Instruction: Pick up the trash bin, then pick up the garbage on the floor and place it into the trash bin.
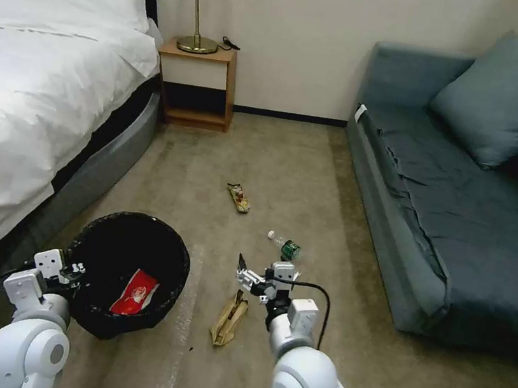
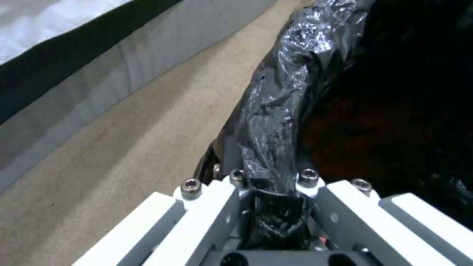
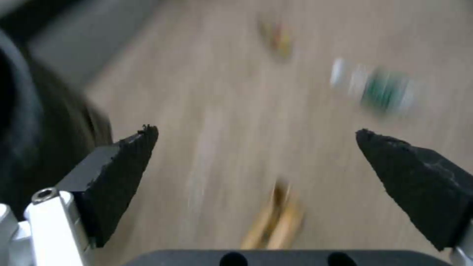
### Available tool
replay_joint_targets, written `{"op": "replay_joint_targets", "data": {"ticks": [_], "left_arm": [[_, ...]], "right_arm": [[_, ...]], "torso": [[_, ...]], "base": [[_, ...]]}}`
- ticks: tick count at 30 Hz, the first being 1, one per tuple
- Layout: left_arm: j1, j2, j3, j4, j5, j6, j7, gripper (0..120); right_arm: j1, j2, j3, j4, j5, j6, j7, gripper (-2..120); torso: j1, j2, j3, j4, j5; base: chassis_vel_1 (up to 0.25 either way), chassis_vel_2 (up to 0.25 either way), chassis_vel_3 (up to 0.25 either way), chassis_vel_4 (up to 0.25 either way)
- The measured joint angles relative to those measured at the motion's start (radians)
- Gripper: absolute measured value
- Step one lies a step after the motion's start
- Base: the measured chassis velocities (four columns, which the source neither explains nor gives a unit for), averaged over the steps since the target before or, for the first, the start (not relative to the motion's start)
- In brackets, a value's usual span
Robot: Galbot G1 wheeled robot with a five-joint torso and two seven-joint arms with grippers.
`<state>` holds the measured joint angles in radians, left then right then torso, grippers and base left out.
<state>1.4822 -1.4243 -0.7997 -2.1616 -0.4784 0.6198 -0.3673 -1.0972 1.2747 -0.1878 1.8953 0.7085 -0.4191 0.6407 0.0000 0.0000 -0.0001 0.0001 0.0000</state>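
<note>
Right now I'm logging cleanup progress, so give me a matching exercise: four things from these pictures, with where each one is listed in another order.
Things:
1. red packet
2. bottle
3. tan wrapper
4. lamp

Places:
A. on the nightstand
B. inside the bin
C. on the carpet, just beyond the right end effector
D. on the carpet, between the bin and the right arm

Pairs: 1-B, 2-C, 3-D, 4-A

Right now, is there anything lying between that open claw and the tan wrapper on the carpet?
Nothing visible. The right gripper, fingers wide open, hangs over bare floor just beyond the tan wrapper, with only carpet between. The bottle lies off to the side. The left gripper holds the trash bin by its rim.
</note>
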Motion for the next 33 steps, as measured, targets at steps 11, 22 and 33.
{"op": "replay_joint_targets", "data": {"ticks": [11, 22, 33], "left_arm": [[-0.001, -0.002, 0.004, 0.008, 0.008, -0.001, 0.0, 3], [0.002, -0.004, 0.003, 0.008, 0.012, -0.002, 0.001, 3], [0.006, -0.001, -0.005, 0.007, 0.014, -0.006, 0.001, 3]], "right_arm": [[0.089, 0.11, -0.109, -0.449, 0.024, 0.037, 0.046, 100], [0.111, 0.162, -0.115, -0.582, -0.024, 0.094, 0.002, 100], [0.122, 0.208, -0.124, -0.697, -0.097, 0.159, -0.034, 72]], "torso": [[0.0, 0.0, 0.0, -0.0001, -0.0001], [0.0, 0.0, 0.0, -0.0001, -0.0001], [0.0, 0.0, 0.0, -0.0002, -0.0001]], "base": [[0.0, 0.0, 0.0, 0.0], [0.0, 0.0, 0.0, 0.0], [0.0, 0.0, 0.0, 0.0]]}}
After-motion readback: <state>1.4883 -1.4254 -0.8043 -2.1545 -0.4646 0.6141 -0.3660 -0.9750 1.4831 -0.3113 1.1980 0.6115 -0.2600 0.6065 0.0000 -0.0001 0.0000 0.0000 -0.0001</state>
